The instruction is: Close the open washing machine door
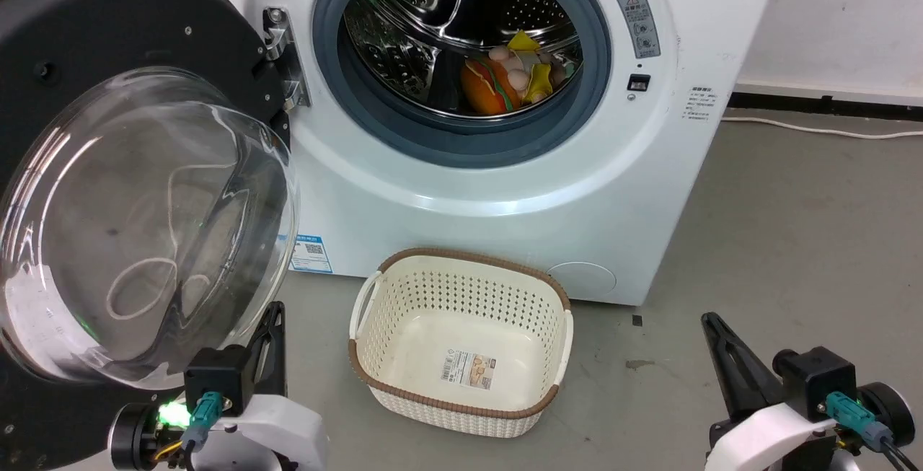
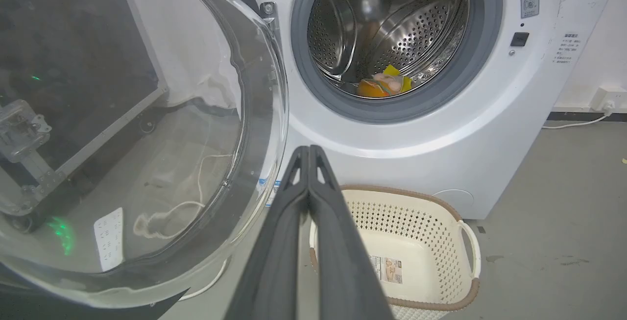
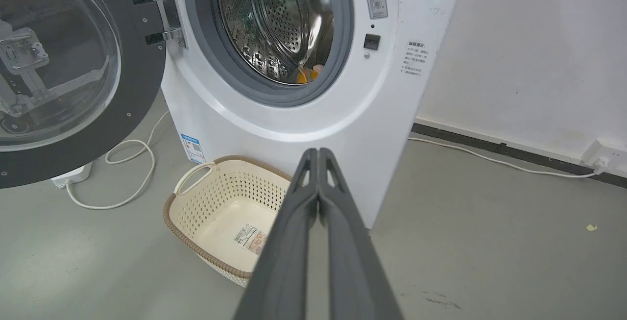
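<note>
The washing machine door (image 1: 86, 38) stands swung wide open on its left hinge, black rim around a bulging clear glass bowl (image 1: 144, 226). It also fills the left of the left wrist view (image 2: 147, 114) and the upper left of the right wrist view (image 3: 142, 80). The white washing machine (image 1: 505, 197) shows its steel drum (image 1: 433, 16) with colourful toys (image 1: 505, 78) inside. My left gripper (image 1: 276, 309) is shut, just below the glass bowl's lower edge, holding nothing. My right gripper (image 1: 709, 318) is shut and empty, low at the right over the floor.
A cream perforated basket (image 1: 461, 291) with a brown rim sits empty on the grey floor in front of the machine, between my two grippers. A white cable (image 3: 122, 183) loops on the floor under the door. A wall and socket (image 3: 600, 156) lie to the right.
</note>
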